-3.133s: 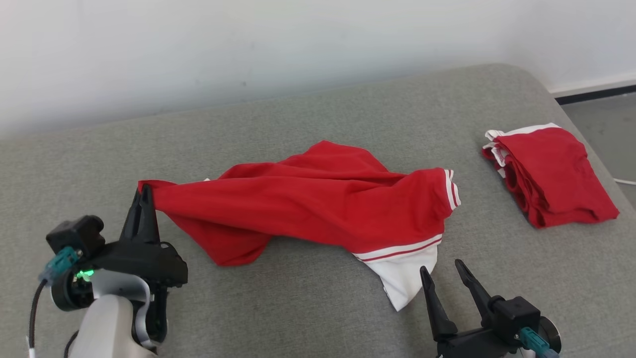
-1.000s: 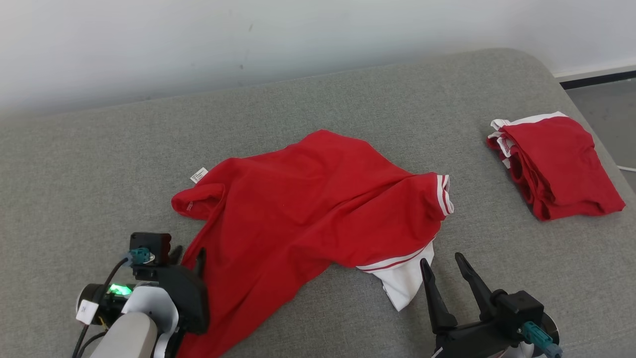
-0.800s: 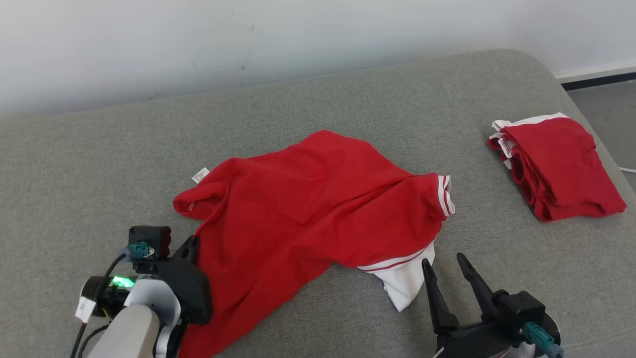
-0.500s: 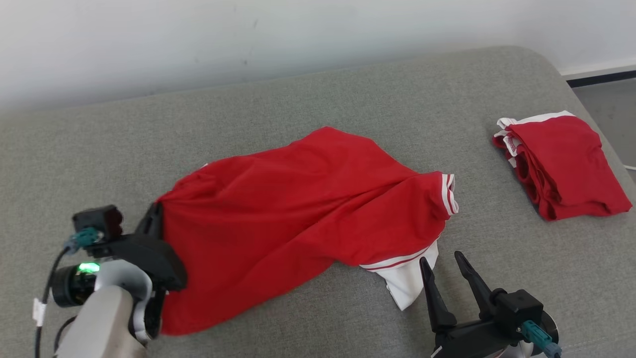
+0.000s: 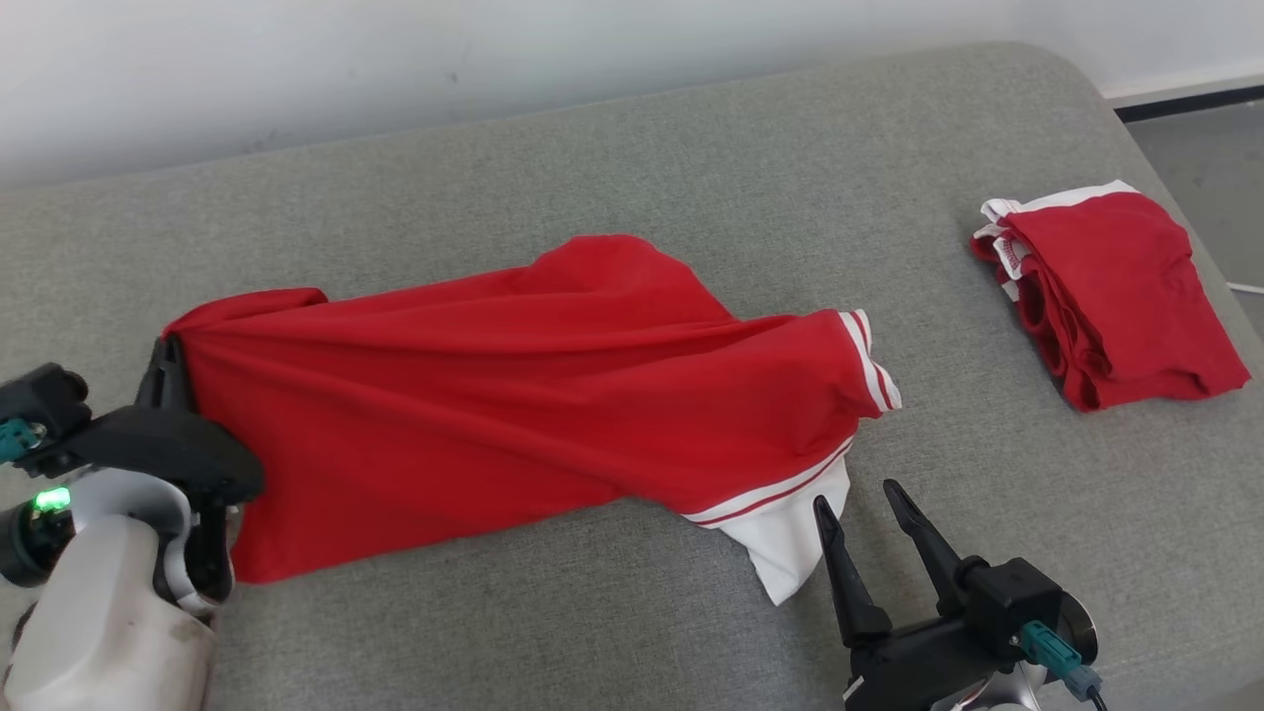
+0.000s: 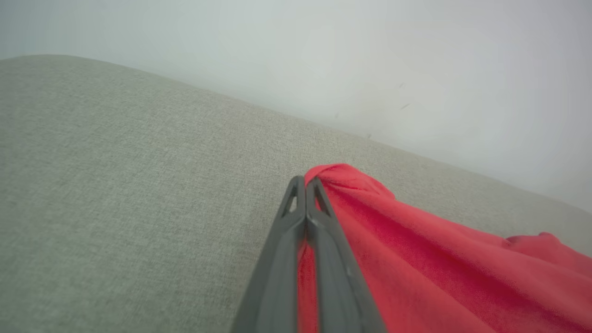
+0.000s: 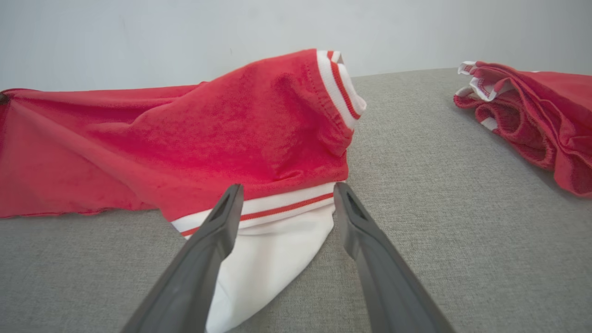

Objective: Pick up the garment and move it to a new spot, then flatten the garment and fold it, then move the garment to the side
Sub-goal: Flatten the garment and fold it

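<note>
The left claw (image 5: 170, 348) is squeezed tight on one edge of the red shirt (image 5: 513, 395), at about 9 o'clock in the head view. In the left wrist view its two dark fingers (image 6: 323, 240) are pressed together with a strip of red cloth pinched between them. A bunched bit of the shirt pokes out by the tips, toward 1 o'clock. From this claw the shirt runs out toward 3 o'clock in long, pulled folds, across the middle of the grey cushion (image 5: 691, 158). Its far end has a striped sleeve end (image 5: 869, 360), white with thin red lines, and it stands up in a hump in the right wrist view. Just under that, toward 5 o'clock, a white part (image 5: 790, 553) of the shirt lies flat on the cushion below a white and red band. The right claw (image 5: 855, 496) sits at about 5 o'clock in the head view, with its two fingers spread apart and nothing in them. Its tips are just beside the white part, and it is too hard to tell if one finger touches the cloth. Well apart from the shirt, at about 2 o'clock, a small pile of folded red clothes (image 5: 1116, 296) with white trim rests near the cushion's edge. A white wall (image 5: 395, 59) stands behind the cushion at 12 o'clock.
</note>
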{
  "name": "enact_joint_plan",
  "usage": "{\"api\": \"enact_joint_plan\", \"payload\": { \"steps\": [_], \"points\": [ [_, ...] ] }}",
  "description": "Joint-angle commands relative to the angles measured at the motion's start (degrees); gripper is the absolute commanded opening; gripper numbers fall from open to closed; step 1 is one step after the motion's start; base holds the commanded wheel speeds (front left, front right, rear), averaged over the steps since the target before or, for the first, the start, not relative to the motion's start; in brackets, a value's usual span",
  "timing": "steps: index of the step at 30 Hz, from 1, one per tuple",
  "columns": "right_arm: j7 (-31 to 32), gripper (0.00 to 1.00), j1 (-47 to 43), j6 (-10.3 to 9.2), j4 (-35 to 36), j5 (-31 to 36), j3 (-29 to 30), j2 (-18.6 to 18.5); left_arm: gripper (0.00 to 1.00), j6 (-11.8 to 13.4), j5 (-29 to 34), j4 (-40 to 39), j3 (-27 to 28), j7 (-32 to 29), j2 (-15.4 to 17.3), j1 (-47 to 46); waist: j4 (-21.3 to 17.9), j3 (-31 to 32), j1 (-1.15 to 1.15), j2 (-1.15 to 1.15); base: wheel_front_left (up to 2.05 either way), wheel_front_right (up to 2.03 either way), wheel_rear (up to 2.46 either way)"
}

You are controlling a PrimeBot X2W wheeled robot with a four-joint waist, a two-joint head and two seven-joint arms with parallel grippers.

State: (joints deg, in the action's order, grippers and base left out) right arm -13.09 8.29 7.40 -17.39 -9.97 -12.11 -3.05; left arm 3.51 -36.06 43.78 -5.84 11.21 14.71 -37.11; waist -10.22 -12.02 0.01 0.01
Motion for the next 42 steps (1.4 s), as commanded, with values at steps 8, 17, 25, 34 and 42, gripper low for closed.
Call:
{"api": "enact_joint_plan", "payload": {
  "steps": [8,17,25,34,42],
  "points": [
    [0.7,1.00,0.5,0.14,0.9,0.3,-0.6,-0.7,0.00,-1.3,-4.4,3.2,4.7,2.7,-0.7,-3.0,-1.0,-0.8,-0.01,-0.01,0.00,0.00,0.00],
    [1.0,1.00,0.0,0.14,0.9,0.1,-0.3,-0.7,1.00,-3.1,1.2,3.5,1.3,3.9,-0.7,-0.8,1.2,0.6,-0.01,-0.01,0.00,0.00,0.00],
    [0.6,1.00,-1.2,0.14,0.5,-0.2,1.5,-0.4,1.00,-3.5,6.8,-5.3,1.8,3.9,-1.4,5.0,5.5,3.0,-0.01,-0.01,0.00,0.00,0.00],
    [0.4,1.00,-3.1,0.14,0.7,0.6,6.2,-0.2,1.00,-1.8,16.4,-24.2,5.5,3.9,-5.2,19.1,8.9,6.8,-0.01,-0.01,0.00,0.00,0.00],
    [0.7,1.00,-5.4,0.14,0.9,0.9,9.4,0.0,1.00,-3.3,23.8,-35.4,5.5,3.9,-9.0,31.3,9.3,9.2,-0.01,-0.01,0.00,0.00,0.00]
  ]
}}
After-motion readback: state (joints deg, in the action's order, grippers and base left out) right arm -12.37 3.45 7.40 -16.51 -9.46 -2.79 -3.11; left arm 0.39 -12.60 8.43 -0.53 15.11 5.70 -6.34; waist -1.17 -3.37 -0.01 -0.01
